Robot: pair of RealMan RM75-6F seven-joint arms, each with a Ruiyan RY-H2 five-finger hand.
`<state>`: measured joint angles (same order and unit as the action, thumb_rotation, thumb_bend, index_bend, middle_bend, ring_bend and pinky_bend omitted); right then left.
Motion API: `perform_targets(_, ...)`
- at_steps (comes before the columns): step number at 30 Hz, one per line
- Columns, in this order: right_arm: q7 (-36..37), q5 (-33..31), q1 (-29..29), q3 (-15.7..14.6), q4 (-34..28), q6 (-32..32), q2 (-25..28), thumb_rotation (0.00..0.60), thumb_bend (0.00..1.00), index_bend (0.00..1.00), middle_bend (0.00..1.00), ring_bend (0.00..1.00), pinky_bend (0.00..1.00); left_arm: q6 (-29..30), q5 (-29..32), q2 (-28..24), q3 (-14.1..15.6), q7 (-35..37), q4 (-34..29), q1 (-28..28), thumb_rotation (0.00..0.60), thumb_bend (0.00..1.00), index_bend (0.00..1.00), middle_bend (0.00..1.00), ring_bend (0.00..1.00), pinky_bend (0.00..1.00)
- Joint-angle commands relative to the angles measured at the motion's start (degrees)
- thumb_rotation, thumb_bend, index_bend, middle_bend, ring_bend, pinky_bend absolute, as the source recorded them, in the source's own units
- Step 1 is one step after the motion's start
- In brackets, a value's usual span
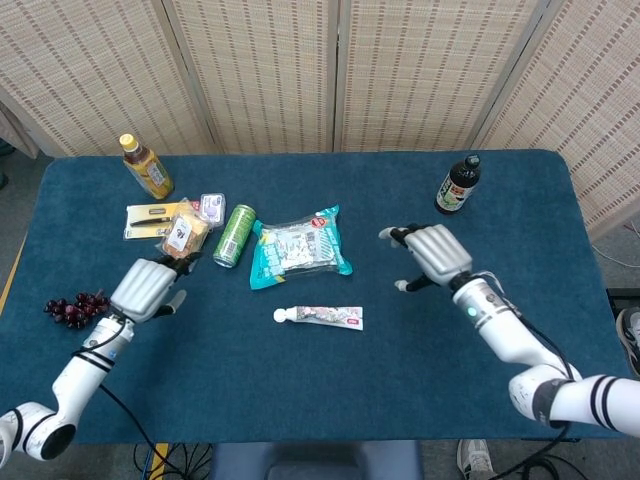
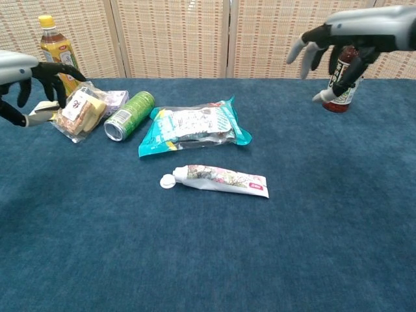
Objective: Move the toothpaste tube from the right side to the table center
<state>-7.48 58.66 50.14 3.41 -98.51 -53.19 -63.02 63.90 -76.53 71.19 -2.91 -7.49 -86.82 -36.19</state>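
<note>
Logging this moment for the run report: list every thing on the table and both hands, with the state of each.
Toothpaste tube: lying flat, capped, free of both hands.
Green can: on its side.
Teal snack bag: lying flat, sealed.
Dark bottle: upright, capped.
Yellow-capped bottle: upright, capped.
Wrapped sandwich: lying flat.
Grapes: resting on the table.
Left hand: holds nothing.
Right hand: fingers spread, holds nothing.

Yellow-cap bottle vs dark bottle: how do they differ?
The yellow-cap bottle stands at the table's far left, with amber contents and a yellow label; the dark bottle stands at the far right, with a black cap and a green-and-white label. The yellow-cap bottle has snack packs close by; the dark bottle stands alone, with the right hand hovering nearer the camera. Both stand upright, capped and untouched.
</note>
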Motion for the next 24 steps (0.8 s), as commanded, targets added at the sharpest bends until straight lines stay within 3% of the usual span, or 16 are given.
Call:
perform_targets(1,-3.32,-0.34,-5.86,-2.16,-3.8,-6.66,3.67,0.6,0.25,0.25,0.37,0.28,0.36,3.73,2.58,-0.78,-0.36,-0.21,-0.85,3.67,0.6,0.39,0.13,0.36,0.33,0.49)
perform_targets(9,-4.85,1.99,-17.18,-5.03,-4.65,-19.39,3.38,0.6,0.25,0.25,0.37,0.28,0.36,13.29,6.35,-1.0,0.88,-2.8,-2.31,13.08,0.6,0.36,0.14,0.35,0.31,0.45)
perform_targets(16,-6.52,6.78,-26.53,-6.77,-2.85,-30.74,0.45,0.6,0.25,0.3,0.39,0.28,0.36,22.07,5.09,-0.1,2.33,-4.87,-3.68,20.28,0.6,0.36,0.15,0.34,0.31,0.45)
perform_targets(24,-7.75,10.1,-33.27,-8.04,-4.27,-35.7,-0.71,0.6,0.25,0.33,0.42,0.32,0.36,26.92,2.56,0.68,3.47,-7.24,-5.57,25.02,0.6,0.36,0.16,0.34,0.31,0.44)
